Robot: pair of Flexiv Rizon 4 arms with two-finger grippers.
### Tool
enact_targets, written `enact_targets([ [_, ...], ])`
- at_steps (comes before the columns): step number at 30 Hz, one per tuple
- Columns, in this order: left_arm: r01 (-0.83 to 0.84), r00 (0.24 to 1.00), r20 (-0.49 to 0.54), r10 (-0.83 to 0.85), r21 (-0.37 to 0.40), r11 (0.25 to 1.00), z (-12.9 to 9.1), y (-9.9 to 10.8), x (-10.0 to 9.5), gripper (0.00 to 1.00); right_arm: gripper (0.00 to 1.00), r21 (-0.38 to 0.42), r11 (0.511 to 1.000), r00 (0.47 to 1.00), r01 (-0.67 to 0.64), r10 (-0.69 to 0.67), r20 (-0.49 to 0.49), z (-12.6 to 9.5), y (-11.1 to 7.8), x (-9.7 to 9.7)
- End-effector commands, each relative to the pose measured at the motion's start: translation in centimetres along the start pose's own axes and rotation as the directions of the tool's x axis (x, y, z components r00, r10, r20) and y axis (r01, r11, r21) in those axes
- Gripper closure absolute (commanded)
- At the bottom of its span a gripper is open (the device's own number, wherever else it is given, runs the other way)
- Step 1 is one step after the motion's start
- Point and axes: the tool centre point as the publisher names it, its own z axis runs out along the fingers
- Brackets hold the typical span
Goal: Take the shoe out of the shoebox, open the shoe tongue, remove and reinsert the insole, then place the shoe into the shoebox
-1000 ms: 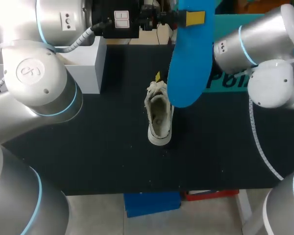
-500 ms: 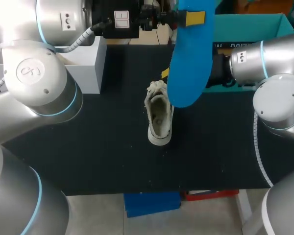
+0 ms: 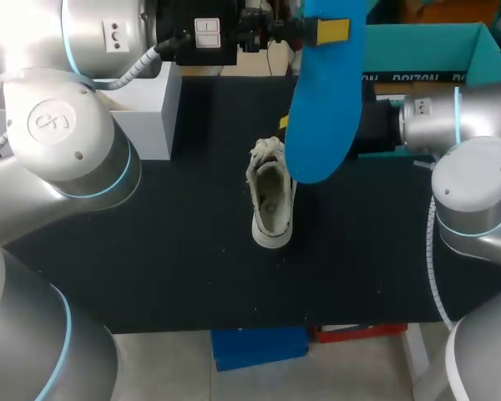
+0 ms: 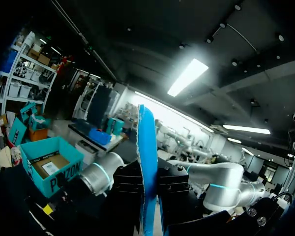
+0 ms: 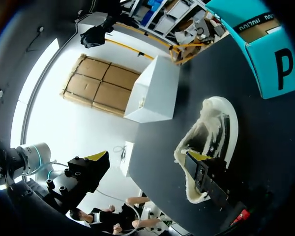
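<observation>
A white shoe (image 3: 271, 199) lies on the black table (image 3: 150, 251), its opening facing up. Well above it hangs a blue insole (image 3: 321, 100), with my left gripper (image 3: 317, 32) shut on its upper end. In the left wrist view the insole (image 4: 147, 162) shows edge-on, clamped between the black fingers of the left gripper (image 4: 148, 196). My right gripper (image 5: 147, 157) stands wide open at the shoe's (image 5: 211, 137) laced end, one yellow fingertip (image 5: 199, 156) over the shoe and the other off to the side. The teal shoebox (image 3: 417, 50) sits open at the back right.
A white box (image 3: 146, 109) stands at the back left of the table, also seen beyond the shoe in the right wrist view as the white box (image 5: 155, 91). The shoebox (image 5: 265, 44) lies farther back, off to the right of the shoe.
My right arm has swung back and down to the right, uncovering more of the shoebox; its yellow fingertip shifted slightly right by the shoe. The left arm, insole and shoe stayed put.
</observation>
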Motion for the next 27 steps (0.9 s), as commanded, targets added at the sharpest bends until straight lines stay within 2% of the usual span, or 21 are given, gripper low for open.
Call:
enact_targets([
  [1,0.000,1.000,0.004,0.000,0.000,1.000,0.06,0.12,0.07,1.00,0.00,-0.010,1.000,0.999,-0.015,0.014,-0.031,0.06,-0.11,-0.16],
  [8,0.000,1.000,0.004,0.000,0.000,1.000,0.06,0.12,0.07,1.00,0.00,-0.027,0.998,0.993,-0.048,0.045,-0.109,-0.17,0.22,0.03],
  [17,0.000,1.000,0.004,0.000,0.000,1.000,0.06,0.12,0.07,1.00,0.00,-0.021,0.998,0.987,-0.065,0.061,-0.151,-0.26,0.47,0.32],
  [18,0.000,1.000,0.004,0.000,0.000,1.000,0.06,0.12,0.07,1.00,0.00,-0.023,0.997,0.981,-0.080,0.074,-0.180,-0.27,0.54,0.36],
  [26,0.000,1.000,0.004,0.000,0.000,1.000,0.06,0.12,0.07,1.00,0.00,-0.023,0.997,0.981,-0.080,0.074,-0.180,-0.27,0.54,0.36],
  [27,-0.133,0.991,0.025,0.134,-0.034,0.991,0.39,0.15,0.13,1.00,0.00,-0.023,0.997,0.981,-0.080,0.074,-0.180,-0.27,0.54,0.36],
])
